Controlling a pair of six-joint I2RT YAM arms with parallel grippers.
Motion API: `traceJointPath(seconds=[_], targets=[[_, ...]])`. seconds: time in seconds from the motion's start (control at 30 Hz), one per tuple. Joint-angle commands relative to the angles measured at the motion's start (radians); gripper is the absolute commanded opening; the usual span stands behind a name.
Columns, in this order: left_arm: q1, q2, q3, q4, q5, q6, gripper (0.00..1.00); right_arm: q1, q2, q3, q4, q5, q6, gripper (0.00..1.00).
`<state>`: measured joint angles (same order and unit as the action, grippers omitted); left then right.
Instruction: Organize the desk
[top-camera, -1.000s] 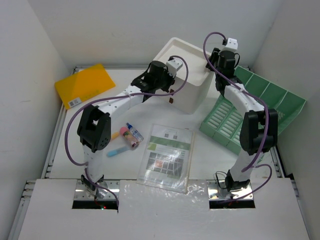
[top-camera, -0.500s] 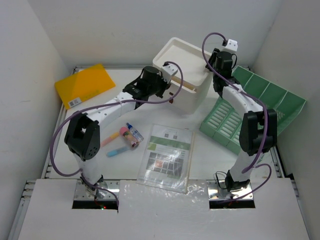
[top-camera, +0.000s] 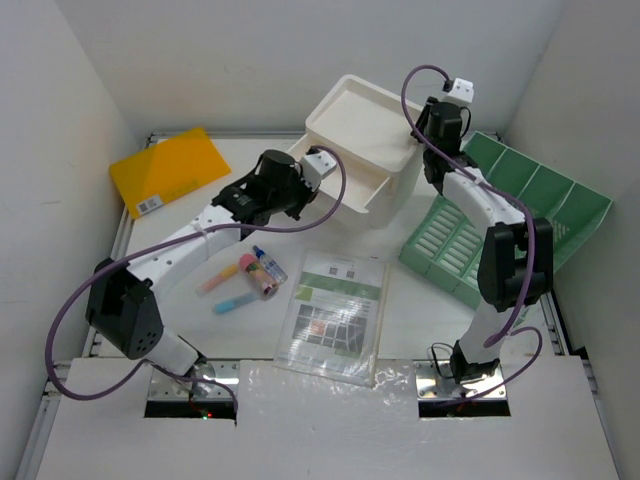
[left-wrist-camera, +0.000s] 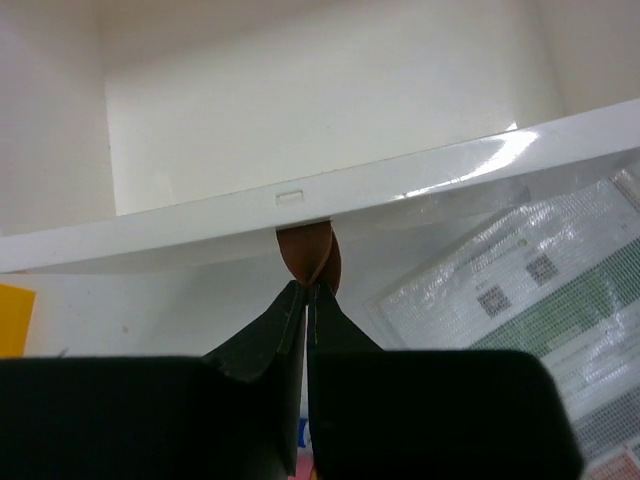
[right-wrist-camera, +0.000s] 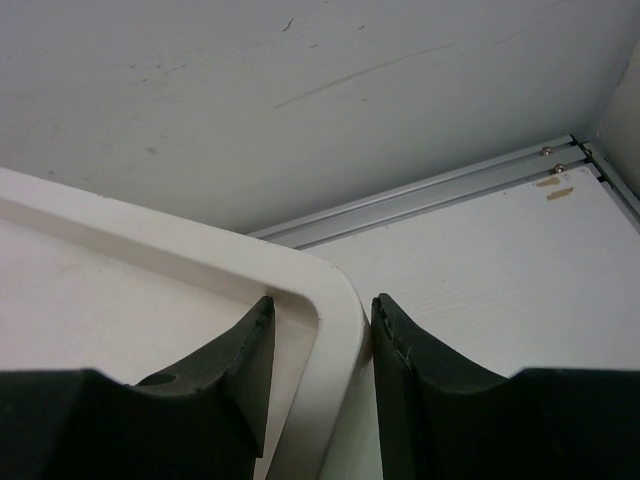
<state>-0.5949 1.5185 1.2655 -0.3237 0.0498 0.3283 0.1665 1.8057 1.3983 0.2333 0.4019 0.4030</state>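
Note:
On the white desk (top-camera: 430, 320) stands a white drawer box (top-camera: 365, 120). Its top drawer (top-camera: 365, 190) is slid partly out toward the front left. My left gripper (top-camera: 307, 198) is shut on the drawer's brown pull tab (left-wrist-camera: 308, 250); the fingers (left-wrist-camera: 285, 315) pinch the tab just below the drawer's front edge. My right gripper (top-camera: 428, 150) is at the box's back right corner. Its jaws straddle the rounded rim (right-wrist-camera: 335, 285), one finger inside the top tray and one against the outer wall, closed on the rim.
A yellow folder (top-camera: 170, 170) lies at the back left. A green slotted organizer (top-camera: 520, 210) leans at the right. A clear-sleeved document (top-camera: 335, 310) lies in front, with coloured markers (top-camera: 235, 285) and a small bottle (top-camera: 268, 265) to its left.
My left arm has drawn back to the left with the tab, and the drawer has slid partly out of the box. The right gripper has stayed on the box's corner.

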Motion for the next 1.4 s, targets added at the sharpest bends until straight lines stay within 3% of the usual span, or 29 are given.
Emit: traceJointPath(seconds=[0.0,0.03,0.1,0.13,0.17,0.2,0.27,0.4,0.47,0.5,0.57,0.6,0.67,0.7,0.8,0.97,1.07,1.2,1.37], targets=[[-0.003,-0.06,0.021,-0.018,0.033,0.041,0.03,0.022,0.044,0.008,-0.135,-0.052,-0.019,0.0],[-0.002,-0.052,0.038,-0.064,0.042,0.041,0.31,0.022,0.044,0.013,-0.132,-0.087,-0.026,0.0],[-0.003,-0.046,0.099,-0.121,0.05,0.051,0.68,0.024,0.035,0.016,-0.132,-0.123,-0.053,0.0],[-0.002,-0.05,0.116,-0.179,0.05,0.052,0.88,0.022,0.029,0.018,-0.135,-0.152,-0.065,0.06],[-0.003,-0.058,0.132,-0.205,0.05,0.057,0.99,0.022,0.023,0.019,-0.14,-0.166,-0.082,0.15],[-0.002,-0.067,0.15,-0.228,0.047,0.058,1.0,0.022,0.002,0.021,-0.143,-0.178,-0.119,0.34],[-0.002,-0.111,0.164,-0.291,0.036,0.057,1.0,0.022,-0.029,0.019,-0.158,-0.208,-0.157,0.55],[0.015,-0.196,0.176,-0.389,-0.103,0.078,1.0,0.024,-0.141,0.014,-0.187,-0.219,-0.24,0.71],[0.074,-0.247,0.169,-0.422,-0.13,0.092,1.0,0.025,-0.213,0.027,-0.23,-0.232,-0.253,0.72],[0.228,-0.265,0.161,-0.417,-0.061,0.094,1.0,0.037,-0.236,0.037,-0.255,-0.245,-0.257,0.73],[0.43,-0.302,0.134,-0.385,0.045,0.106,1.0,0.065,-0.296,0.044,-0.288,-0.25,-0.28,0.73],[0.593,-0.307,0.124,-0.374,0.091,0.11,1.0,0.114,-0.31,0.06,-0.304,-0.247,-0.321,0.73],[0.821,-0.307,0.095,-0.368,0.178,0.13,1.0,0.183,-0.321,0.097,-0.382,-0.244,-0.39,0.73],[0.88,-0.302,0.084,-0.373,0.29,0.136,1.0,0.265,-0.315,0.125,-0.42,-0.244,-0.41,0.73],[1.054,-0.268,0.031,-0.396,0.407,0.155,1.0,0.472,-0.264,0.22,-0.558,-0.264,-0.496,0.73],[1.217,-0.253,-0.095,-0.341,0.463,0.17,1.0,0.735,-0.139,0.196,-0.632,-0.313,-0.497,0.7],[1.245,-0.262,-0.141,-0.325,0.446,0.181,1.0,0.865,-0.017,0.208,-0.649,-0.334,-0.463,0.65],[1.25,-0.291,-0.204,-0.265,0.406,0.167,1.0,0.912,0.124,0.237,-0.623,-0.371,-0.411,0.59],[1.251,-0.305,-0.233,-0.252,0.397,0.176,1.0,0.927,0.299,0.323,-0.644,-0.382,-0.319,0.59]])
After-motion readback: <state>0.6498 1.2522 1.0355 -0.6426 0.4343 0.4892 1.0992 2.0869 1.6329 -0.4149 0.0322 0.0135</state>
